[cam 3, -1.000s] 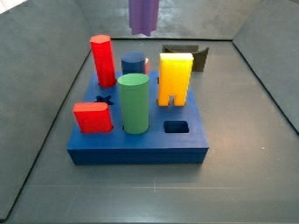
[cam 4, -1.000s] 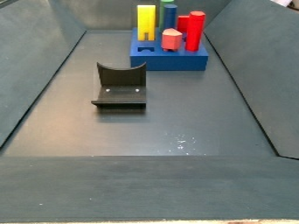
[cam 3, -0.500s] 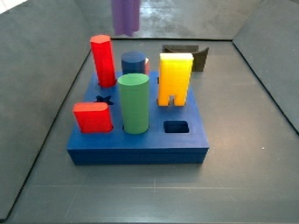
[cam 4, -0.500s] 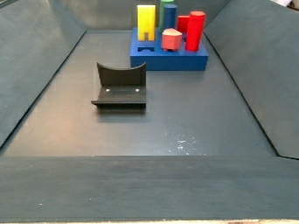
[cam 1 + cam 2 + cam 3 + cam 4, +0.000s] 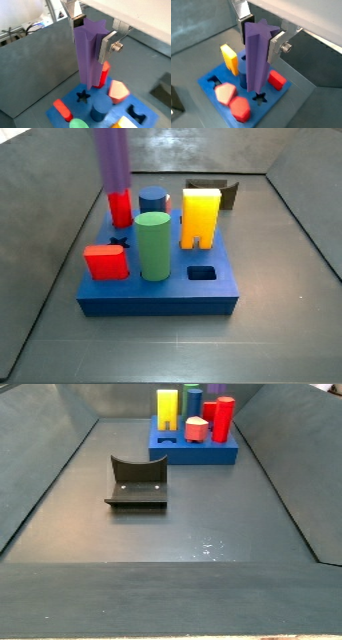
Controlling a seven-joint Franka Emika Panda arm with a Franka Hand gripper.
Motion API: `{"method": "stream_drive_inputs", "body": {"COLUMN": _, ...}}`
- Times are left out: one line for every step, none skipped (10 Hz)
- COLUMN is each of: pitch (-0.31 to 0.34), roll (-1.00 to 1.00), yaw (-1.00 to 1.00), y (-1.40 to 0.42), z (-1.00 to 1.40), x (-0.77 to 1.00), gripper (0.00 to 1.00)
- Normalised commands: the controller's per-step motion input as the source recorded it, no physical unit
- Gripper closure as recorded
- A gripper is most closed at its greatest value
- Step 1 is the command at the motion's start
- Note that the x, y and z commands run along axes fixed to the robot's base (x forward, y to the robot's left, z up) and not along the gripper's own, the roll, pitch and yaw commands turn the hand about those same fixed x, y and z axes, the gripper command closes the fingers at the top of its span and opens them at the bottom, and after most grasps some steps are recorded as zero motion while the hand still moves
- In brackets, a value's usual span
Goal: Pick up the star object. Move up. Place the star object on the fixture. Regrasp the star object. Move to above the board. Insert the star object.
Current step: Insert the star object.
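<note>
Gripping the star object [image 5: 89, 55] in my gripper [image 5: 92, 36]; star hole [image 5: 83, 96] in the board [image 5: 62, 114] lay below, insertion left.

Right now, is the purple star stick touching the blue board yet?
Apart. In both wrist views the star object hangs upright in the gripper, silver fingers clamped on its sides, and its lower end stops above the board near the star hole.

End effector [image 5: 93, 32] above board [image 5: 158, 293] (posts crowding)
</note>
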Motion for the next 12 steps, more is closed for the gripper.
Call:
{"method": "stream_drive_inputs", "body": {"pitch": -0.036, "roll": -0.15, "yaw": 0.41, "y": 0.00, "z": -0.75, "x": -0.48, "gripper": 1.00}}
{"method": "stream_drive_inputs", "body": {"pitch": 0.000, "roll": 0.00, "yaw": 0.53, "y": -0.22, "z": -1.00, "x": -0.11, "gripper": 1.00}}
{"method": "stream_drive_inputs", "body": {"pitch": 0.000, "roll": 0.00, "yaw": 0.61, "y": -0.25, "z": -1.00, "x": 0.00, "gripper": 1.00}}
{"method": "stream_drive_inputs", "body": {"pitch": 0.000, "roll": -0.03, "yaw": 0.64, "y": -0.20, "z": -1.00, "x": 0.01, "gripper": 1.00}}
{"method": "stream_drive_inputs", "body": {"pitch": 0.007, "roll": -0.06, "yaw": 0.61, "y": -0.10, "z": -0.96, "x": 0.10, "gripper": 1.00}}
{"method": "stream_drive_inputs", "body": {"pitch": 0.017, "roll": -0.10, "yaw": 0.65, "y": 0.00, "z": -0.71, "x": 0.14, "gripper": 1.00}}
{"method": "stream_drive_inputs", "body": {"pitch": 0.047, "roll": 0.00, "yaw": 0.67, "y": 0.16, "z": -0.21, "x": 0.12, "gripper": 1.00}}
{"method": "stream_drive_inputs", "body": {"pitch": 0.046, "roll": 0.01, "yaw": 0.71, "y": 0.19, "z": -0.23, "x": 0.08, "gripper": 1.00}}
{"method": "stream_drive_inputs", "body": {"pitch": 0.049, "roll": 0.04, "yaw": 0.67, "y": 0.20, "z": -0.16, "x": 0.10, "gripper": 1.00}}
{"method": "stream_drive_inputs", "body": {"pitch": 0.019, "roll": 0.01, "yaw": 0.49, "y": 0.11, "z": -0.08, "x": 0.11, "gripper": 1.00}}
{"method": "stream_drive_inputs", "body": {"pitch": 0.000, "roll": 0.00, "yaw": 0.34, "y": 0.00, "z": -0.07, "x": 0.09, "gripper": 1.00}}
{"method": "stream_drive_inputs", "body": {"pitch": -0.054, "roll": -0.03, "yaw": 0.16, "y": 0.00, "z": -0.14, "x": 0.00, "gripper": 1.00}}
